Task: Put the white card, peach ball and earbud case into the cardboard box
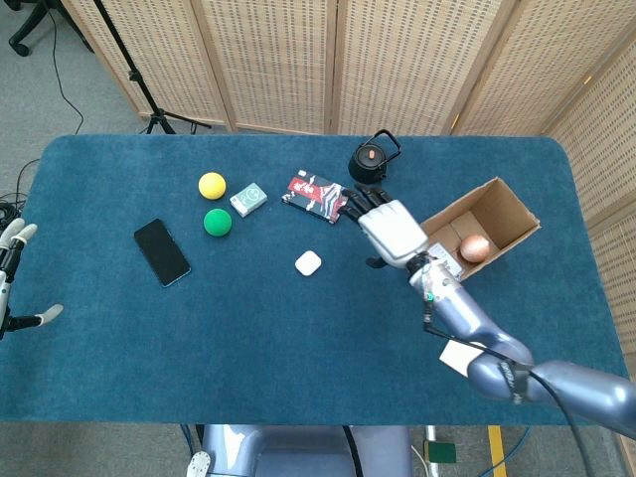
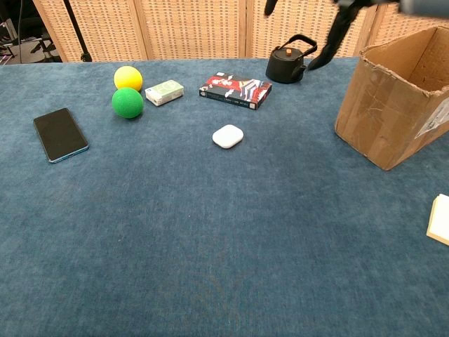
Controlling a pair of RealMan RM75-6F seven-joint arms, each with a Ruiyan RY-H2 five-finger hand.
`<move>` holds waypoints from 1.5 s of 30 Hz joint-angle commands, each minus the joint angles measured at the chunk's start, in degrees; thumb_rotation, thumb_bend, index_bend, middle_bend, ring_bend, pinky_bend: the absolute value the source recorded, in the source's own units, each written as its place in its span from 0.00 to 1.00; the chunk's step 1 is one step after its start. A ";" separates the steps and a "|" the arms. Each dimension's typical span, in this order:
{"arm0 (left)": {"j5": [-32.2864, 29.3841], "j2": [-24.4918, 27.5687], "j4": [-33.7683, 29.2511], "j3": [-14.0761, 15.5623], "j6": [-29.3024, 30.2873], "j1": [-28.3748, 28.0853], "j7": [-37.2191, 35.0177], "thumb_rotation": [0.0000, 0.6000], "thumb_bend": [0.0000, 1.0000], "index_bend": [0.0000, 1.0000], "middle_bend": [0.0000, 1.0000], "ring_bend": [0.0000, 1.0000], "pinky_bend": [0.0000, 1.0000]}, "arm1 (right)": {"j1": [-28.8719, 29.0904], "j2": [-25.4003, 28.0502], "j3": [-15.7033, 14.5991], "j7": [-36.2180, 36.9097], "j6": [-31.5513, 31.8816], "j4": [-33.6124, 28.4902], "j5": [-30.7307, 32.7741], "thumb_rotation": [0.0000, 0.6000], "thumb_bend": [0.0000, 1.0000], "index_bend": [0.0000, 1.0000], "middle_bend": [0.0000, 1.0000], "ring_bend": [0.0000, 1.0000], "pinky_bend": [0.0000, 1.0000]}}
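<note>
The peach ball [image 1: 476, 247] lies inside the open cardboard box [image 1: 500, 207] at the right of the table. My right hand [image 1: 390, 230] hovers open, fingers spread, left of the box and right of the white earbud case [image 1: 307, 263], holding nothing. In the chest view the right hand [image 2: 335, 22] shows only as dark fingers at the top, over the kettle, with the earbud case [image 2: 228, 136] mid-table and the box [image 2: 390, 105] at the right. A pale cream card [image 2: 440, 219] lies near the front right; my forearm mostly hides it in the head view. My left hand [image 1: 14, 281] stays empty at the table's left edge.
A black kettle [image 1: 374, 159] stands at the back, a book [image 1: 317, 196] just left of my right hand. Further left are a small green card pack [image 1: 248, 199], a yellow ball [image 1: 212, 185], a green ball [image 1: 217, 222] and a dark phone [image 1: 162, 251].
</note>
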 commanded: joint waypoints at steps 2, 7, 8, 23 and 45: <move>-0.26 0.01 0.42 0.02 -0.40 -0.03 -0.40 1.00 0.00 0.00 0.00 0.00 0.00 | 5.46 -10.63 -1.13 -6.38 -2.57 10.71 7.21 1.00 0.00 0.27 0.11 0.00 0.12; -1.22 0.11 1.06 -0.21 -1.29 -0.20 -1.10 1.00 0.00 0.00 0.00 0.00 0.00 | 7.77 -17.99 -2.35 -9.33 -3.77 19.74 11.30 1.00 0.04 0.30 0.11 0.00 0.12; -1.36 0.11 1.13 -0.26 -1.39 -0.24 -1.16 1.00 0.00 0.00 0.00 0.00 0.00 | 7.94 -18.65 -2.46 -9.58 -3.84 20.49 11.64 1.00 0.05 0.30 0.11 0.00 0.12; -3.48 -0.30 2.14 -0.75 -4.07 -1.43 -0.73 1.00 0.00 0.00 0.00 0.00 0.00 | 10.32 -28.03 -3.81 -9.26 -6.13 30.74 10.65 1.00 0.15 0.37 0.11 0.00 0.12; -3.86 -0.39 2.44 -0.82 -4.38 -1.44 -0.89 1.00 0.00 0.00 0.00 0.00 0.00 | 13.57 -32.49 -3.39 -10.80 -9.79 38.70 8.22 1.00 0.16 0.37 0.11 0.00 0.12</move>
